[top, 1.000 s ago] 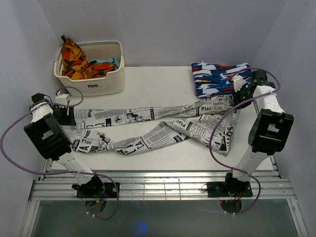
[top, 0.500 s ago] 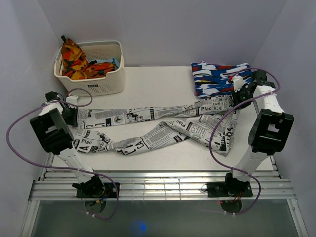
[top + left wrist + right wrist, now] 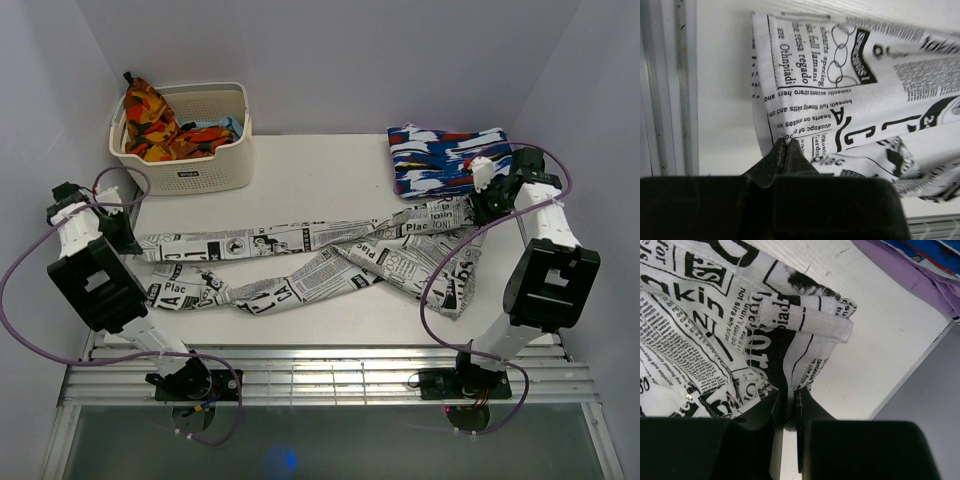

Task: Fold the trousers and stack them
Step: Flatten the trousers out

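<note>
My left pincer (image 3: pixel 785 150) pressed on leg hem of trousers (image 3: pixel 865 95); right pincer (image 3: pixel 787 401) nipping waist-end edge. Cloth looks light, limp, will sag; best grip on hems.

The trousers (image 3: pixel 250 241) are matt woven cloth with a fine twill rib and stitched hems. The table (image 3: pixel 320 170) is smooth, matt white board. At ten o'clock, the basket (image 3: pixel 190 176) is perforated cream plastic. The left gripper (image 3: pixel 786 146) has matt black plastic fingers (image 3: pixel 771 161). At six o'clock, the rails (image 3: pixel 320 385) are dull bare metal.
</note>
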{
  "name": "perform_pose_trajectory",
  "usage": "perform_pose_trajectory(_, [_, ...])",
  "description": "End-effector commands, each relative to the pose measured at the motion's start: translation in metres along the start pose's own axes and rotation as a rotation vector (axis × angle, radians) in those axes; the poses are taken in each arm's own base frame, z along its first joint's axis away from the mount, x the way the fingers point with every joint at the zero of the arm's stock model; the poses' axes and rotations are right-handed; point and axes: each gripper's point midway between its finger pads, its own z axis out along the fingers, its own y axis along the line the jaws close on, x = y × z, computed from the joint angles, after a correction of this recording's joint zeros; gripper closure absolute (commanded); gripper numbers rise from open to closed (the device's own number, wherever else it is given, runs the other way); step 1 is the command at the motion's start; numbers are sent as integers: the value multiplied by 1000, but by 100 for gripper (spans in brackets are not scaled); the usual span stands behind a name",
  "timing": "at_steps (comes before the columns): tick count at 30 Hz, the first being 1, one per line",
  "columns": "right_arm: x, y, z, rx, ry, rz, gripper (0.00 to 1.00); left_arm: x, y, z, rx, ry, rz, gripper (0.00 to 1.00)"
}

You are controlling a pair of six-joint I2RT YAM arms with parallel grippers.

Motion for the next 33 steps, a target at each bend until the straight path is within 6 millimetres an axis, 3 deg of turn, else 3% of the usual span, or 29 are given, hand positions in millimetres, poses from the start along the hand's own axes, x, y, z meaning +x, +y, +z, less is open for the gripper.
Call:
perform_pose_trajectory(1, [1,-1,-23,51,-33,-69,92,-10,-17,-73,31,-119,-171,100])
perform_pose_trajectory(7, [21,13,-40,62,-38,-157,92,1,-8,-110,51,-139,-436,100])
perform_pose_trajectory(13, [36,30,-47,53,-45,-261,92,7,2,-120,6,-124,-631,100])
perform_pose_trajectory(15, [32,30,-45,48,-68,-271,92,2,2,-119,13,-130,-679,100])
perform_pose_trajectory(18, [17,20,-32,17,-89,-195,92,-16,4,-103,45,-147,-758,100])
perform_pose_trajectory(19, [-4,5,-36,36,-118,-190,92,-32,1,-94,43,-171,-736,100])
perform_pose_trajectory(20, [-3,2,-14,-14,-90,-114,92,-49,2,-91,43,-199,-735,100])
perform_pose_trajectory(21, [-10,-5,-5,-28,-87,-90,92,-62,1,-75,65,-190,-766,100])
perform_pose_trajectory(23, [-30,-20,17,-70,-55,-43,92,-99,-3,-61,70,-261,-736,98])
perform_pose_trajectory(24, [-35,-23,26,-74,-38,10,91,-117,-2,-62,83,-301,-767,88])
perform_pose_trajectory(25, [-34,-22,45,-104,0,40,76,-130,2,-51,108,-320,-779,71])
perform_pose_trajectory(26, [-52,-37,40,-66,-27,44,61,-139,4,-50,119,-337,-786,58])
perform_pose_trajectory(27, [-56,-40,41,-61,-24,87,48,-154,7,-59,120,-382,-762,47])
perform_pose_trajectory(28, [-57,-43,40,-51,-14,110,23,-161,11,-66,112,-417,-746,37])
perform_pose_trajectory(29, [-59,-45,36,-38,-15,116,12,-165,8,-73,133,-440,-722,27])
perform_pose_trajectory(30, [-59,-42,31,-40,-15,117,4,-168,6,-80,142,-462,-685,27])
perform_pose_trajectory(31, [-63,-40,16,-20,-35,93,7,-167,2,-93,129,-488,-600,26])
perform_pose_trajectory(33, [-54,-30,9,-18,-25,83,10,-160,-3,-101,114,-509,-503,20])
